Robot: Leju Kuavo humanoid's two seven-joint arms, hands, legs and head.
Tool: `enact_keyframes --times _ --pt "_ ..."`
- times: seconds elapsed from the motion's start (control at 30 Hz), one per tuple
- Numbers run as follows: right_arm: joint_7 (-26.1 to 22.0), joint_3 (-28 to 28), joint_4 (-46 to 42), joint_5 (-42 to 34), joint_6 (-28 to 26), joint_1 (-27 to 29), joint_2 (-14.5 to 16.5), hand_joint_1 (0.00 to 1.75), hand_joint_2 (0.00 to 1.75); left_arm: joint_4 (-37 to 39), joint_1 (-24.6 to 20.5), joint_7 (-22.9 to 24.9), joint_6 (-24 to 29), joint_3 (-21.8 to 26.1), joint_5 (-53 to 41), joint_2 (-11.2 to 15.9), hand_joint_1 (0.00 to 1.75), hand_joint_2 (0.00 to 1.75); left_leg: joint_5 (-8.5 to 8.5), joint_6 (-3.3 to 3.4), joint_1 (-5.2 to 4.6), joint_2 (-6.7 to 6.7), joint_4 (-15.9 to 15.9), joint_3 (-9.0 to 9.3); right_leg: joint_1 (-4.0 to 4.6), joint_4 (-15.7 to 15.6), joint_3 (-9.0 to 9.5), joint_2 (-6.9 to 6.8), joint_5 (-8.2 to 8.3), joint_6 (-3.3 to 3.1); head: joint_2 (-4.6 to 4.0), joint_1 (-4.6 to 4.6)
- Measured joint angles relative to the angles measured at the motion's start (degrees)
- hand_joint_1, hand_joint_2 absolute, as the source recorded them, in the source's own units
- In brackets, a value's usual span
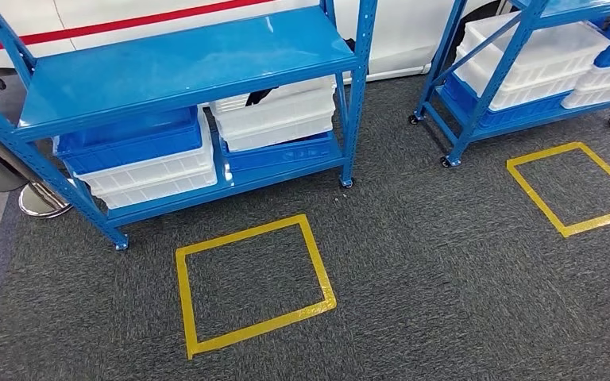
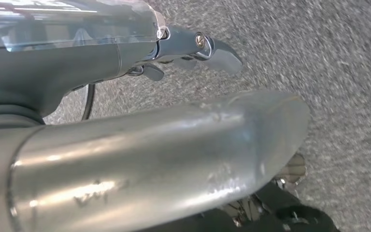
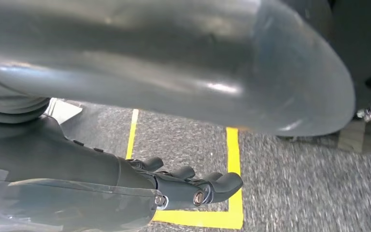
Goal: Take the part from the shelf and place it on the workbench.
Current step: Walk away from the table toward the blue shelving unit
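A blue shelf rack (image 1: 183, 63) stands ahead on the left, its upper board bare. Below it sit stacked blue and white bins (image 1: 139, 159). A dark object (image 1: 259, 97) pokes out of the top white bin (image 1: 278, 119) on the lower board; I cannot tell what it is. My left hand (image 2: 193, 46) hangs over grey carpet with its fingers (image 2: 222, 53) stretched out and nothing in them. My right hand (image 3: 193, 186) also hangs down, fingers (image 3: 224, 183) apart and holding nothing, above a yellow tape line (image 3: 232, 159).
A second blue rack (image 1: 524, 71) with white and blue bins stands at the right. Two yellow tape squares (image 1: 250, 286) (image 1: 580, 186) mark the grey carpet, one before each rack. A metal stand base (image 1: 40, 198) sits at the far left beside the first rack.
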Motion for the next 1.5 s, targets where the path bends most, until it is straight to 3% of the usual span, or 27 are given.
enact_keyframes --times 0.03,0.1,0.17,0.2,0.23,0.27,0.33,0.4,0.47,0.53,0.6,0.67,0.7,0.73,0.77,0.8,0.87,0.93,1.03,1.07,1.13,1.2,1.23,1.27,1.33,1.4,1.5 --pt "0.0 0.0 0.0 0.0 0.0 0.0 0.0 0.0 0.0 0.0 0.0 0.0 0.0 0.0 0.0 -0.1 0.0 0.0 0.49 0.18 0.3 -0.61 -0.7 0.26 -0.03 1.1 -0.37 1.35 -0.87 0.32 0.01 0.03" --pt "0.2 0.0 0.0 0.0 0.0 0.2 -0.1 0.0 0.0 0.0 -0.1 -0.1 0.0 0.0 0.0 -0.2 0.0 0.0 1.09 0.38 0.66 -1.94 -1.3 0.28 -0.4 6.8 -2.93 5.01 -4.13 0.92 0.0 0.18" --pt "0.2 0.0 0.0 0.0 0.0 0.3 -0.2 0.0 0.0 0.0 -0.3 -0.1 0.0 0.0 0.0 -0.2 0.0 0.0 1.27 0.39 0.8 -3.46 -1.1 -0.09 -0.9 13.1 -6.08 6.48 -6.7 1.41 0.0 0.2" --pt "0.2 0.0 0.0 0.0 0.0 0.3 -0.2 0.0 0.0 0.0 -0.2 -0.1 0.0 0.0 0.0 -0.3 0.0 0.0 1.27 0.29 0.89 -4.28 -1.0 -0.18 -1.13 14.0 -6.6 6.61 -6.4 1.67 0.0 0.19" --pt "0.2 0.0 0.0 0.0 0.0 0.3 -0.3 0.0 0.0 0.0 -0.2 -0.1 0.0 0.0 0.0 -0.3 0.0 0.0 1.21 0.12 1.02 -5.12 -0.7 -0.22 -1.35 12.9 -6.14 6.73 -5.02 1.94 0.0 0.19" --pt "0.2 0.0 0.0 0.0 0.0 0.4 -0.4 0.0 0.0 0.0 -0.1 -0.1 0.0 0.0 0.0 -0.4 0.0 0.0 1.06 -0.14 1.2 -5.95 -0.4 -0.25 -1.62 9.9 -4.75 7.06 -2.86 2.2 0.0 0.2" --pt "0.2 0.0 0.0 0.0 0.0 0.4 -0.4 0.0 0.0 0.0 -0.1 0.0 -0.1 0.0 0.0 -0.4 0.0 0.0 0.52 -0.99 1.41 -7.39 0.8 -0.74 -2.14 3.3 -1.68 9.36 0.13 2.59 0.0 0.28" --pt "0.2 0.0 0.0 0.0 0.0 0.4 -0.4 0.0 0.0 0.0 -0.1 0.0 -0.1 0.1 0.0 -0.4 0.0 0.0 0.27 -1.92 1.47 -8.47 1.6 -1.47 -2.18 0.8 -0.71 11.0 0.47 2.35 0.0 0.32" --pt "0.0 0.0 0.1 0.0 -0.3 0.2 -0.4 0.0 0.0 0.0 -0.1 0.0 -0.1 0.1 0.1 -0.4 0.0 0.0 0.43 -2.66 1.7 -9.36 1.6 -1.93 -1.93 0.7 -0.83 10.14 0.53 1.56 0.0 0.32" --pt "-0.7 0.0 0.0 0.0 -1.3 0.3 -0.5 0.0 0.0 0.0 0.0 0.0 0.0 0.2 0.3 -0.4 0.0 0.0 -0.41 -3.13 1.72 -7.48 3.0 -2.61 -1.88 0.4 -0.71 8.95 0.73 0.72 0.0 0.09" --pt "-1.6 -0.1 0.0 -0.1 -2.6 0.5 -0.5 0.0 0.0 0.0 0.0 0.1 0.1 0.3 0.7 -0.6 0.0 0.0 -3.57 -3.37 1.61 -4.28 8.6 -5.11 -1.72 0.2 -0.7 7.8 0.8 0.17 0.0 -0.29" --pt "-2.0 -0.3 0.0 -0.2 -3.4 0.6 -0.5 0.0 0.0 0.0 -0.2 0.0 0.1 0.5 0.8 -0.7 0.0 0.0 -6.67 -3.47 1.66 -3.28 15.9 -8.52 -1.37 0.2 -0.78 6.78 0.68 -0.1 -0.01 -0.43" --pt "-2.1 -0.4 0.0 -0.2 -3.5 0.6 -0.5 0.0 0.0 0.0 -0.1 0.0 0.1 0.6 0.9 -0.7 0.0 0.0 -6.86 -3.4 1.66 -3.18 17.6 -9.32 -1.2 0.2 -0.74 6.39 0.58 -0.2 -0.01 -0.44" --pt "-2.2 -0.5 0.0 -0.2 -3.6 0.6 -0.5 0.0 0.0 0.0 -0.1 -0.1 0.0 0.7 0.9 -0.7 0.0 0.0 -5.98 -3.21 1.62 -3.15 17.2 -9.09 -1.04 0.2 -0.64 6.1 0.48 -0.27 0.0 -0.44" --pt "-2.2 -0.6 0.0 -0.3 -3.6 0.6 -0.5 0.0 0.0 0.0 0.0 -0.1 0.0 0.8 0.9 -0.7 0.0 0.0 -4.24 -2.84 1.49 -3.14 14.7 -7.84 -0.88 0.2 -0.47 5.91 0.37 -0.3 0.0 -0.45" --pt "-2.2 -0.6 0.0 -0.3 -3.6 0.5 -0.5 0.0 0.0 0.0 0.1 -0.1 -0.2 0.9 0.9 -0.7 0.0 0.0 -2.26 -2.24 1.26 -3.03 10.7 -5.82 -0.78 0.2 -0.28 5.75 0.24 -0.29 0.0 -0.44" --pt "-2.2 -0.6 0.0 -0.5 -3.5 0.4 -0.4 0.0 0.0 0.0 0.0 -0.1 -0.4 1.1 0.9 -0.6 0.0 0.0 -0.49 -1.04 0.62 -2.47 3.8 -2.49 -0.68 0.0 0.0 5.41 -0.09 0.01 0.0 -0.32" --pt "-2.0 -0.7 0.1 -0.5 -3.2 0.4 -0.3 0.0 0.0 0.0 -0.1 -0.2 -0.6 1.2 0.9 -0.6 0.0 0.0 -0.86 -0.37 0.13 -2.14 1.3 -1.48 -0.86 -0.1 0.25 5.13 0.04 0.69 0.0 -0.23" --pt "-1.7 -0.9 0.1 -0.6 -2.9 0.3 -0.4 0.0 0.0 0.0 0.2 -0.2 -0.8 1.2 0.8 -0.7 0.0 0.0 -0.66 0.49 0.4 -2.56 -0.2 0.18 -1.06 1.5 0.56 5.31 0.52 1.65 0.01 -0.25" --pt "-1.7 -1.0 0.1 -0.6 -2.8 0.2 -0.4 0.0 0.0 0.0 0.3 -0.1 -0.8 1.3 0.8 -0.7 0.0 0.0 -0.6 0.76 0.57 -2.65 -0.6 0.9 -1.07 3.0 -0.06 5.68 -0.26 1.82 0.01 -0.2" --pt "-1.8 -1.1 0.1 -0.6 -2.7 0.3 -0.4 0.0 0.0 0.0 0.2 -0.1 -0.8 1.3 0.8 -0.7 0.0 0.0 -0.81 1.05 0.66 -2.7 -0.8 1.76 -1.16 8.8 -3.61 6.48 -3.12 2.24 0.01 -0.12" --pt "-1.9 -1.2 0.1 -0.6 -2.7 0.3 -0.5 0.0 0.0 0.0 0.2 -0.1 -0.8 1.3 0.8 -0.8 0.0 0.0 -1.51 0.94 0.69 -2.9 -0.8 2.38 -1.34 14.4 -8.01 6.71 -4.95 2.65 0.01 -0.08" --pt "-1.9 -1.2 0.1 -0.6 -2.7 0.4 -0.5 0.0 0.0 0.0 0.2 -0.1 -0.8 1.3 0.8 -0.8 0.0 0.0 -2.0 0.77 0.76 -3.05 -0.8 2.88 -1.44 15.1 -9.23 6.73 -4.49 2.83 0.0 -0.07" --pt "-2.0 -1.2 0.1 -0.6 -2.7 0.5 -0.5 0.0 0.0 0.0 0.3 -0.1 -0.8 1.3 0.8 -0.8 0.0 0.0 -2.58 0.53 0.9 -3.22 -0.7 3.58 -1.59 13.9 -9.5 6.73 -2.97 3.03 0.0 -0.06" --pt "-2.2 -1.3 0.1 -0.6 -2.7 0.9 -0.6 0.0 0.0 0.0 0.5 -0.1 -0.8 1.3 0.8 -0.9 0.0 0.0 -4.0 -0.16 1.17 -3.44 -0.7 5.12 -1.98 7.3 -8.17 6.72 2.27 3.43 0.01 0.06" --pt "-2.2 -1.3 0.1 -0.6 -2.6 1.1 -0.6 0.0 0.0 0.0 0.4 -0.1 -0.8 1.3 0.8 -1.0 0.0 0.0 -5.45 -1.04 1.2 -3.54 -0.7 6.08 -2.02 2.2 -7.17 6.77 4.88 2.97 0.02 0.26" --pt "-2.2 -1.4 0.1 -0.6 -2.4 1.1 -0.6 0.0 0.0 0.0 0.2 0.0 -0.8 1.4 0.8 -1.0 0.0 0.0 -6.04 -2.25 1.12 -3.46 -0.3 7.25 -1.83 1.4 -6.22 6.89 3.73 1.3 0.01 0.27"
